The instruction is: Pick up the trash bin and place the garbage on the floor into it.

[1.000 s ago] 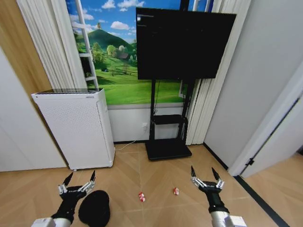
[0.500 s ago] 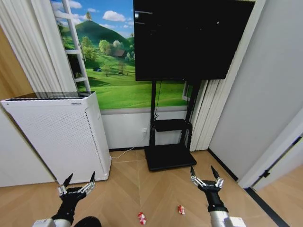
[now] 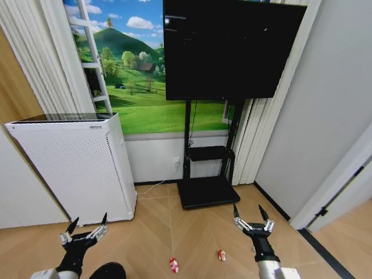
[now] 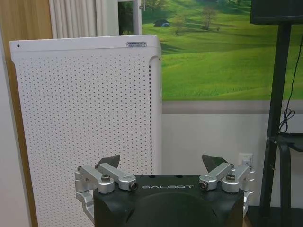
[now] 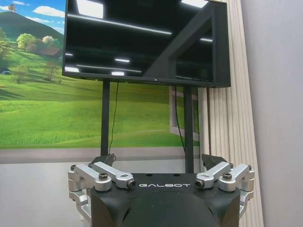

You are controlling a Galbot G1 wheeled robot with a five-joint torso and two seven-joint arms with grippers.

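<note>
Your left end effector [image 3: 83, 233] and right end effector [image 3: 252, 221] both hover spread apart and empty, the trash bin [image 3: 108, 271] barely visible at the bottom edge by your left arm, two garbage pieces [image 3: 174, 265] on the floor [image 3: 197, 232] ahead, so a blind reach could knock it over.

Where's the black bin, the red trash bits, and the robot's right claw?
trash bin [image 3: 108, 271], head view, rim by the bottom edge.
garbage [image 3: 174, 265], head view, left red-and-white piece; another [image 3: 221, 255].
right gripper [image 3: 252, 221], head view, between open fingertips.
</note>
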